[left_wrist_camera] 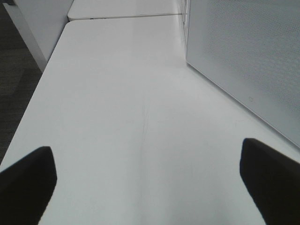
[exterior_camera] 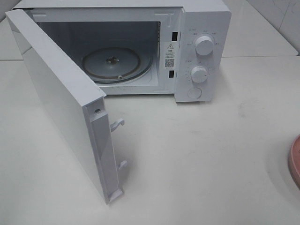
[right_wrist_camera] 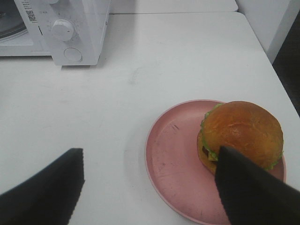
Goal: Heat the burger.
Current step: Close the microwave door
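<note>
1. Tools first: my left tool has its two dark fingers spread wide apart, holding nothing, with only bare white desk between them.
2. My right tool also has its fingers spread well apart, and nothing is clamped in it.
3. In the right wrist view, one finger of the right tool overlaps the near edge of the burger; I cannot tell whether it touches the bun or hangs just above it. The other finger is over bare desk, clear of the plate.
4. The burger sits on the pink plate, off-centre, toward the rim on the side away from the microwave.
5. From the high camera only a sliver of the plate shows, at about 3 o'clock on the desk edge; the burger is out of that view.
6. The microwave stands at 12 o'clock, its door swung wide toward 9 o'clock, its glass turntable bare.
7. The mesh-patterned door face stands just beside my left tool.
</note>
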Controlling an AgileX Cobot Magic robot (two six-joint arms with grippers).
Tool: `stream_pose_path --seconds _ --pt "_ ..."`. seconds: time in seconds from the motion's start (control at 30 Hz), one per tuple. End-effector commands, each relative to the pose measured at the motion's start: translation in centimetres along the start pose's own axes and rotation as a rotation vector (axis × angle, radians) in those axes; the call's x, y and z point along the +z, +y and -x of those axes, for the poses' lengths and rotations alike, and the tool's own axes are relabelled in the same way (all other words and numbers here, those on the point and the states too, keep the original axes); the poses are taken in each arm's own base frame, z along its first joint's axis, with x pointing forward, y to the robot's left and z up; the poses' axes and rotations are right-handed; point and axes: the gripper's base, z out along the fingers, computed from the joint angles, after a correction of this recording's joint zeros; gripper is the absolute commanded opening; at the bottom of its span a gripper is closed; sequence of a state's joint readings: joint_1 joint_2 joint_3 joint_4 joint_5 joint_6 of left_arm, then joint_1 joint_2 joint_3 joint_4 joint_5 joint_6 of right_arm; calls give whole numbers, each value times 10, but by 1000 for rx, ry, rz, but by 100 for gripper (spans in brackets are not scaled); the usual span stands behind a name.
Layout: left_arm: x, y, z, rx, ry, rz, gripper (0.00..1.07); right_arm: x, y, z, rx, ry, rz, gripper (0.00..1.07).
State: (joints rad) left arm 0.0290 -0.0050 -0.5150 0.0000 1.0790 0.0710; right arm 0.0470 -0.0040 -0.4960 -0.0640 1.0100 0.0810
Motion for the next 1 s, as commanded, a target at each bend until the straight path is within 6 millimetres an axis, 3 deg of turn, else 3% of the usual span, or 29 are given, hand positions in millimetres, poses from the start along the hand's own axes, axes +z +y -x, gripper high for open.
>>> stream_pose_path --seconds 0.03,0.27,0.33,0.37,0.4,0.43,0.5,0.53,0.6,0.63,0.7,0.73,0.8,1.0 --pt "-6 -1 8 -12 -76 -6 100 -4 0 -1 -2 -42 -1 75" --pt "0 2 21 -4 -116 11 96 -4 0 -1 -2 -42 -1 75" --pt "7 2 32 -5 -137 12 85 -4 0 -1 -2 -42 -1 75" --pt "7 2 32 -5 -137 12 85 -4 0 -1 -2 -42 -1 75" --pt "13 3 39 -5 -145 13 75 -4 0 -1 -2 -42 -1 75" --pt "13 3 39 -5 -145 13 75 -4 0 -1 -2 -42 -1 75" --pt "24 4 48 -6 -140 12 58 -4 0 -1 -2 -42 -1 75" --pt "24 4 48 -6 -140 12 58 -4 0 -1 -2 -42 -1 75" --pt "37 4 54 -6 -119 11 41 -4 0 -1 -2 -42 -1 75" --pt "37 4 54 -6 -119 11 41 -4 0 -1 -2 -42 -1 75" --pt "55 4 58 -13 -96 5 22 -4 0 -1 -2 -42 -1 75" --pt "55 4 58 -13 -96 5 22 -4 0 -1 -2 -42 -1 75" --pt "78 4 57 -13 -91 5 0 -4 0 -1 -2 -42 -1 75" --pt "101 4 54 -14 -118 8 0 -4 0 -1 -2 -42 -1 75"
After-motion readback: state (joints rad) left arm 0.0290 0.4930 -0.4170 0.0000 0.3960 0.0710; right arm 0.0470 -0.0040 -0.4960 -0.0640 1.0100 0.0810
